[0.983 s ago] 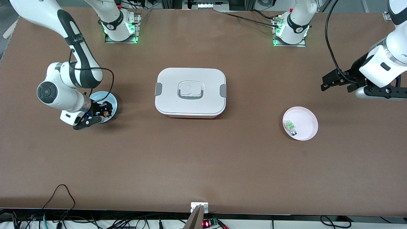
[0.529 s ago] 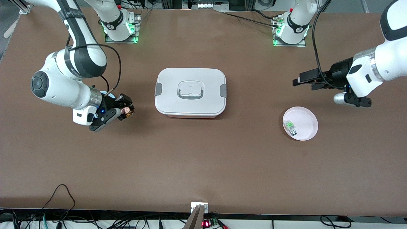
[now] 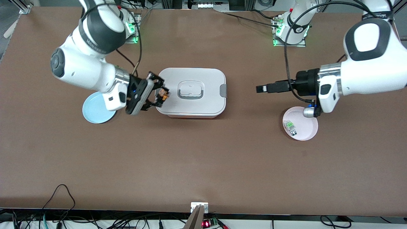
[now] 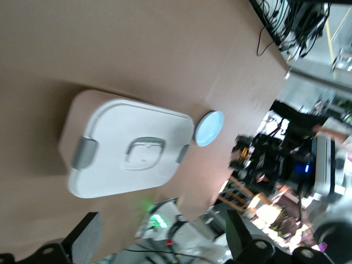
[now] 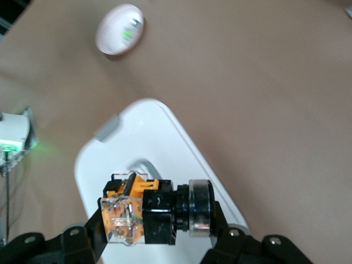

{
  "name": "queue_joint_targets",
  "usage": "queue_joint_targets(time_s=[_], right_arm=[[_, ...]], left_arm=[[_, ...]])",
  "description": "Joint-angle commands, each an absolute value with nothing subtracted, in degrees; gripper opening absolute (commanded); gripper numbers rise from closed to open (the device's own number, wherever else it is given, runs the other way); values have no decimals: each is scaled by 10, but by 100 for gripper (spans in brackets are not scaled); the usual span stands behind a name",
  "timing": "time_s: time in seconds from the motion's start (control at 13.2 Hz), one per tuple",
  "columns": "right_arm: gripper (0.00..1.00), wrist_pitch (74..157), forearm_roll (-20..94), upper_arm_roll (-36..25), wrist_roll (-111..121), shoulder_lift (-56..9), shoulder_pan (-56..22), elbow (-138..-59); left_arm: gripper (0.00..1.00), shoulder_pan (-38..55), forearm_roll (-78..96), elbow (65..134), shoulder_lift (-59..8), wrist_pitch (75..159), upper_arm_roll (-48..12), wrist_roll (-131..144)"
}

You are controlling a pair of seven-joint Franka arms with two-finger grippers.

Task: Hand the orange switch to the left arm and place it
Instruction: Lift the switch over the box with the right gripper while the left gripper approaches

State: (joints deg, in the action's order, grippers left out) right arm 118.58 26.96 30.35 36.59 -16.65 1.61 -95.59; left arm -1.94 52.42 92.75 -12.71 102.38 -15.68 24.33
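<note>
A: Which step is this, would you say?

B: The carry toward a hand-over, I judge. The right gripper (image 3: 159,94) is clamped on the orange switch (image 3: 162,94) and hangs over the edge of the box (image 3: 190,92) at the right arm's end. In the right wrist view the switch (image 5: 151,212) lies crosswise between the fingers (image 5: 88,234), orange part at one end, black barrel at the other, with the white lid directly beneath it.

A: And the left gripper (image 3: 265,88)?

B: Up in the air over bare table, between the box and the pink plate (image 3: 306,133), pointing at the box. The left wrist view shows its fingers (image 4: 88,245) spread wide with nothing between them.

A: So what does the next move call for?

B: Meeting above the box, probably. The switch should stay clear of the lid while the left gripper closes on the free middle (a small target, so alignment matters).

A: The surroundings?

B: A brown table. A blue plate (image 3: 95,111) lies empty below the right wrist; the pink plate holds a small green-and-clear component (image 3: 290,126). Cables trail along the table's edges, and the arm bases glow green
</note>
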Motion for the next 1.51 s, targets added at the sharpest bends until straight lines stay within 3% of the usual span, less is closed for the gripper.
queue_joint_targets(time_s=[0.0,0.76,1.13,1.44], right_arm=[[0,1221,286,363,375,-166,24,-937],[0,1397,373,471,369,-140,24,-938],[0,1433,389,486,368,-140,24,-938],[0,1436,389,486,370,-140,24,-940]], left_arm=[[100,-11,579,933,-136,1061,-166,286],[100,6,700,972,-134,1207,-247,376],[100,4,717,971,-109,1201,-248,423],[100,0,716,972,-92,1145,-248,426]])
